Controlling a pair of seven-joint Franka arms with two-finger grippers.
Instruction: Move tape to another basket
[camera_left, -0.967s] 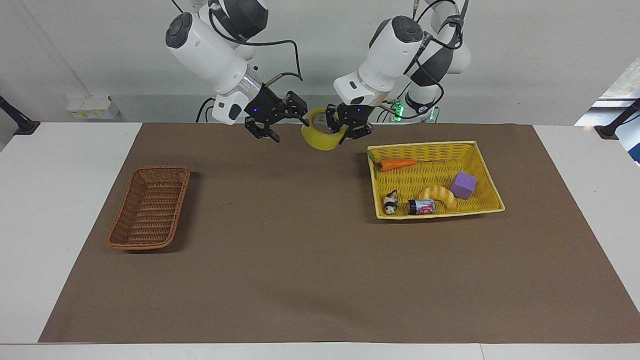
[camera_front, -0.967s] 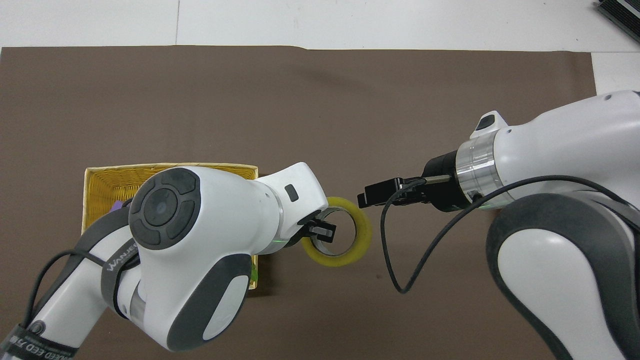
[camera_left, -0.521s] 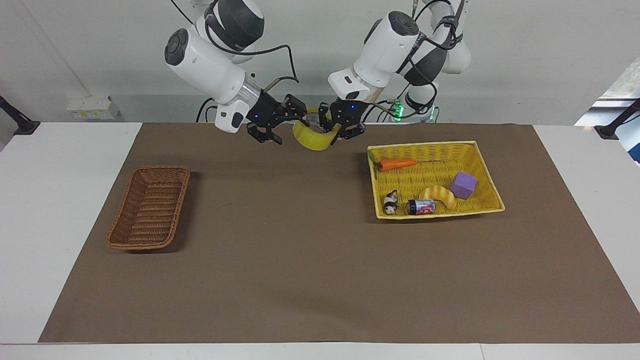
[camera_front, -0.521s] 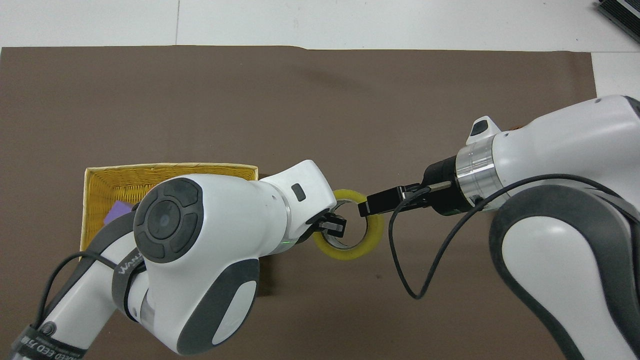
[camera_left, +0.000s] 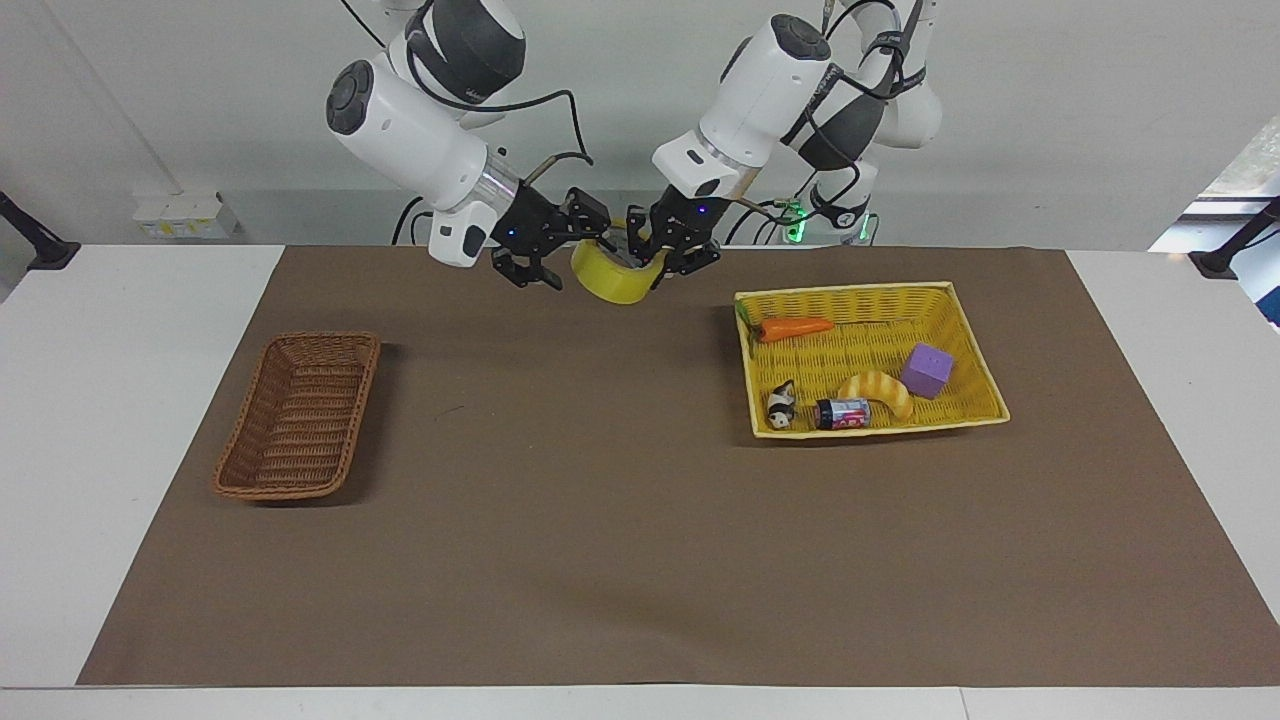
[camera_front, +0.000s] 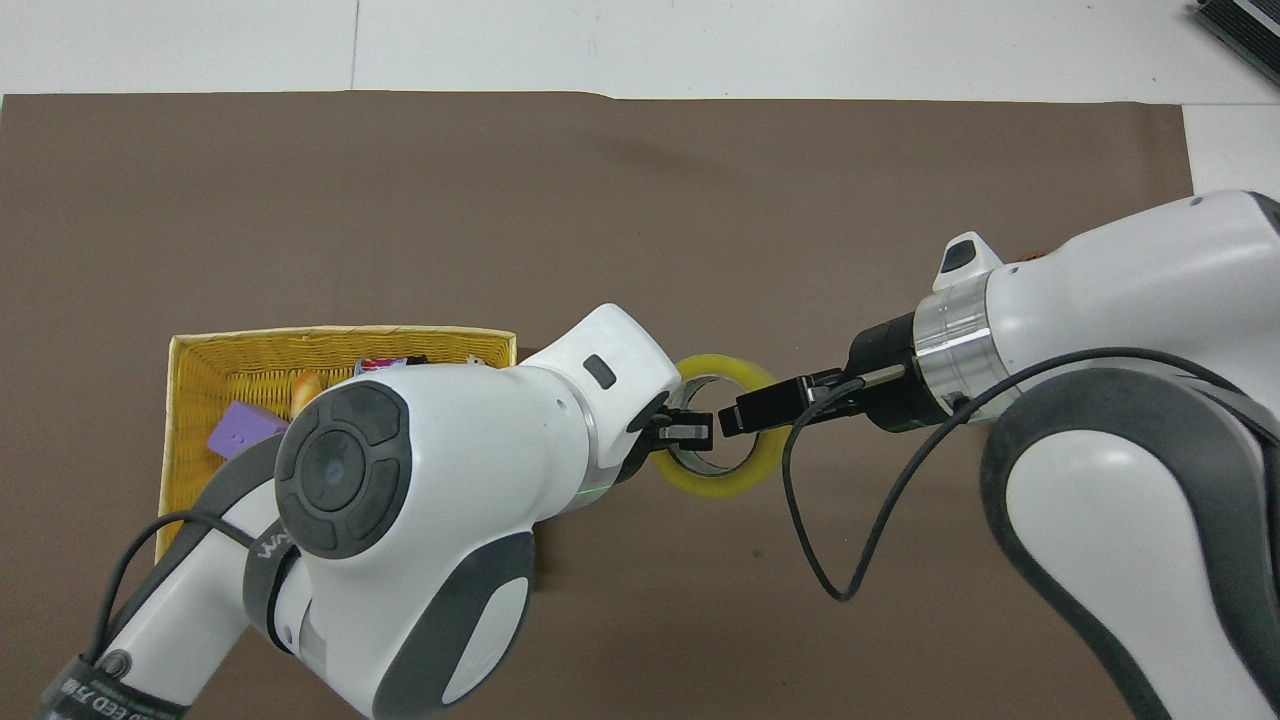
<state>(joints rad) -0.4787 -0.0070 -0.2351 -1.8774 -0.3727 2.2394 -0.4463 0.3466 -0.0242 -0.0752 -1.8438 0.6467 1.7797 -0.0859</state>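
The wide roll of translucent yellow packing tape (camera_left: 612, 278) is held in the air over the brown mat (camera_left: 640, 520), between the two baskets, at the robots' edge of the bench (camera_left: 110, 330). The left pincer (camera_left: 668, 252) is clamped on the roll's wall. The right pincer (camera_left: 560, 248) stands with its jaws wide apart, just beside the roll; the overhead view shows one fingertip reaching over the grey-white core. Contact by the right pincer cannot be confirmed.

Status: the tape is out of the bright yellow woven basket (camera_left: 975, 345), which holds an orange carrot toy (camera_left: 795, 327), a purple cube (camera_left: 927, 370), a curved bread toy (camera_left: 880, 390), a small can (camera_left: 842, 412) and a small figure (camera_left: 781, 404).

Remaining, by judgement: a handover to the right arm, transport toward that arm's end of the bench, and release into the small narrow brown wicker basket (camera_left: 300, 415), which is empty.
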